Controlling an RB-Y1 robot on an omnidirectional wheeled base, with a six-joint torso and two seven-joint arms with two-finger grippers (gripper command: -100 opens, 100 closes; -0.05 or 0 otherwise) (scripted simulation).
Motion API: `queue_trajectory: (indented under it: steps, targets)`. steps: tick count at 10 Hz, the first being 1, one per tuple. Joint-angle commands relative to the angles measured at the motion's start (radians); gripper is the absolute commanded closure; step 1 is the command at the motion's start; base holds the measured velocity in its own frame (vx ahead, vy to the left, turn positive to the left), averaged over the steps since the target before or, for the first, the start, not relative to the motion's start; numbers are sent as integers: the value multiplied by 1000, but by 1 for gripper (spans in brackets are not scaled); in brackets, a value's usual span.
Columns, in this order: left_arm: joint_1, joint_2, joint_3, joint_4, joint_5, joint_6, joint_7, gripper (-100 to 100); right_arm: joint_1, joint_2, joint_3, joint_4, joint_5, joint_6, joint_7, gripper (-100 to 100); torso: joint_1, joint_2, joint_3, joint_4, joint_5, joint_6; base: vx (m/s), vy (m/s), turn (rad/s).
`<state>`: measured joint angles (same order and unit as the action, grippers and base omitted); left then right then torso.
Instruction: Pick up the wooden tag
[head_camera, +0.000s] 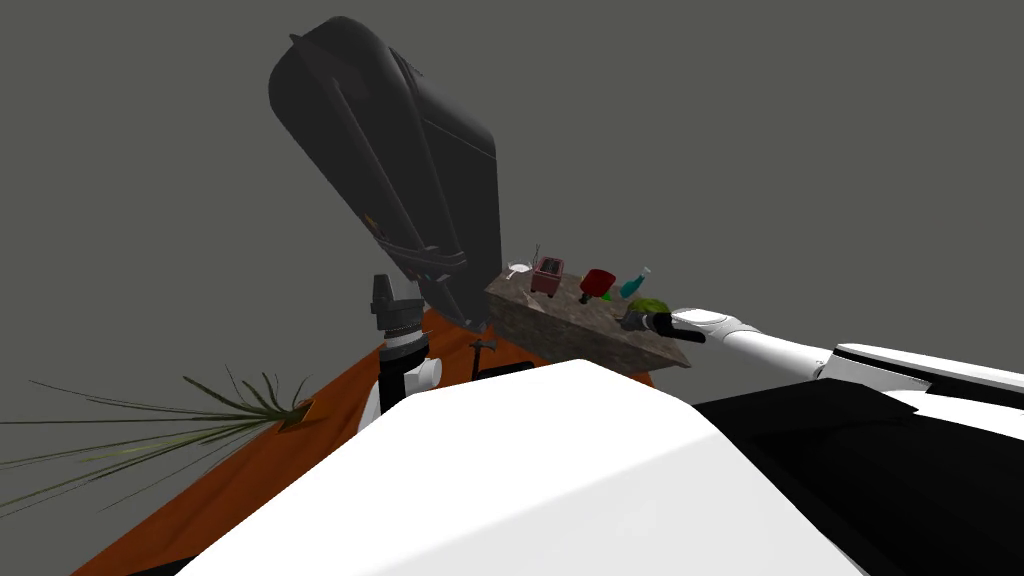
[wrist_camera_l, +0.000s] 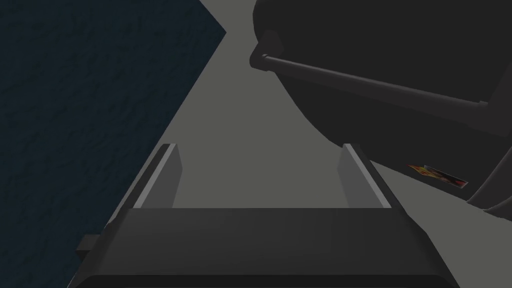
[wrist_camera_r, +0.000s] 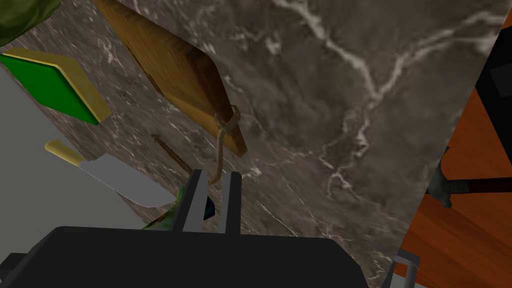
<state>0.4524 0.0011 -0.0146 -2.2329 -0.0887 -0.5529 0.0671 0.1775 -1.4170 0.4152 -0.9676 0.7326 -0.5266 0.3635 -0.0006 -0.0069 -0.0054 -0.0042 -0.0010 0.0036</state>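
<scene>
Head view: a stone-patterned bench (head_camera: 590, 335) stands ahead on an orange floor (head_camera: 300, 460), with a big dark case (head_camera: 400, 170) looming beyond its left end. On the bench stand a pink box (head_camera: 547, 275), a red thing (head_camera: 598, 283), a teal bottle (head_camera: 633, 287) and a green lump (head_camera: 650, 305). The right arm reaches in from the right, and its end effector (head_camera: 632, 320) sits at the near right part of the benchtop, just beside the green lump. The left end effector (head_camera: 390, 292) is held upright, left of the bench, near the case. A spiky plant (head_camera: 150, 430) lies at the far left, and a hammer (head_camera: 483, 345) is on the floor by the bench. Left wrist view: the left end effector (wrist_camera_l: 260, 147) has its fingers spread wide, holding nothing; the case (wrist_camera_l: 390, 60) is beside it. Right wrist view: the wooden tag (wrist_camera_r: 175, 75) lies flat on the bench (wrist_camera_r: 375, 125), and its cord (wrist_camera_r: 222, 135) trails from the tag's near end beneath the right end effector (wrist_camera_r: 212, 172), whose fingers are nearly pressed together, holding nothing. Next to the tag lie a green sponge (wrist_camera_r: 55, 85) and a knife (wrist_camera_r: 115, 180).
</scene>
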Motion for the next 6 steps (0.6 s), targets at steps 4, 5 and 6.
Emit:
queue_trajectory:
  steps: [4, 5, 6]
  targets:
    - [0, 0, 0, 0, 0, 0, 0, 0, -37, 43, -59, 82, 70, -116, 46, 100, 1, 0, 0, 0, 0, 1, 73, 58, -150]
    - [0, 0, 0, 0, 0, 0, 0, 0, -34, 39, -54, 74, 65, -99, 40, 100, 1, 1, 0, 0, 0, 0, 14, 17, -6]
    - [0, 0, 0, 0, 0, 0, 0, 0, -33, 40, -55, 75, 66, -104, 42, 0, -1, 2, 1, 1, 0, -1, 0, 0, 0]
